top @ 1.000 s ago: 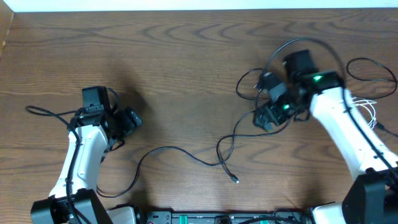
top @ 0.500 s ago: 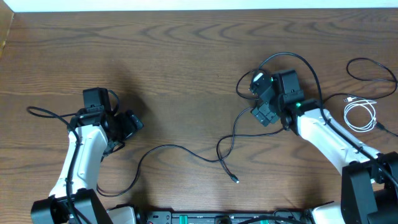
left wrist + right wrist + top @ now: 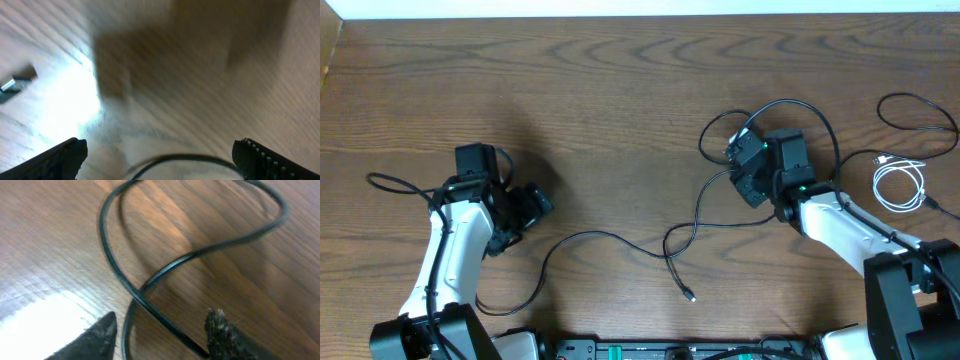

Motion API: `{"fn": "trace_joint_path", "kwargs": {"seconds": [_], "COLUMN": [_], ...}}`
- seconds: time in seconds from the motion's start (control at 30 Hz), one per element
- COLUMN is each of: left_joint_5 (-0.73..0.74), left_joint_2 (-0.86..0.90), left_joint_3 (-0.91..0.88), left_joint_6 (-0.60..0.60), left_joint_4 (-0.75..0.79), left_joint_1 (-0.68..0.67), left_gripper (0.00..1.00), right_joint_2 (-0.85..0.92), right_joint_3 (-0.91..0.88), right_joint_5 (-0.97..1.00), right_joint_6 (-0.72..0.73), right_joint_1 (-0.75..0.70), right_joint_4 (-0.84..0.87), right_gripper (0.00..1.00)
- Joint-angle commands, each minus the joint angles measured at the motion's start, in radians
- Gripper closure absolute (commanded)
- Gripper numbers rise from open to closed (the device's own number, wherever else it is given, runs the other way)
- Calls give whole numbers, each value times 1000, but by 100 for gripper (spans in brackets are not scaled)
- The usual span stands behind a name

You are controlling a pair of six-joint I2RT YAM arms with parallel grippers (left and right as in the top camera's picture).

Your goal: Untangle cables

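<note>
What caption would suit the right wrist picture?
Open right gripper poised over a looping black cable on the wooden table.

Table [image 3: 620, 100]: dark brown wood, pronounced grain, fills the overhead view; pale strip [image 3: 640, 8] runs along its far edge; bright glare [image 3: 65, 95] on the wood in the left wrist view; second glare [image 3: 40, 322] in the right.

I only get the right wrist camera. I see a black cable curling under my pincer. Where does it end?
Observer: From overhead, the black cable runs down-left to a loose plug on the robot's side of the table.
Operator: Any other cables?
Observer: Yes, a white cable lies coiled off to the right, apart from yours.
Operator: What's the other pincer doing?
Observer: The left pincer is open, over the table's left side.
</note>
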Motion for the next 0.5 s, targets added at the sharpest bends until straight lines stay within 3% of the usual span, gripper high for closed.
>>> {"fn": "trace_joint_path", "kwargs": {"seconds": [0.0, 0.03, 0.2, 0.27, 0.37, 0.47], "left_joint_5": [36, 36, 151, 230, 311, 321], "left_joint_2": [7, 6, -38, -71, -126, -182], "left_joint_3": [5, 6, 51, 84, 120, 124], "left_joint_6": [20, 32, 36, 35, 11, -18], "left_joint_4": [-29, -29, -33, -32, -33, -51], "left_joint_1": [4, 5, 5, 5, 5, 5], "left_gripper": [2, 1, 4, 18, 51, 69], "right_joint_2": [8, 8, 8, 8, 8, 8], "right_joint_3": [-8, -8, -8, -8, -8, -8], "right_joint_5": [-151, -150, -202, -240, -280, -308], "right_joint_6": [64, 89, 243, 302, 449, 561], "right_joint_1": [-19, -21, -38, -40, -40, -40], "right_joint_4": [4, 4, -18, -24, -34, -54], "right_gripper": [82, 99, 99, 99, 99, 99]}}
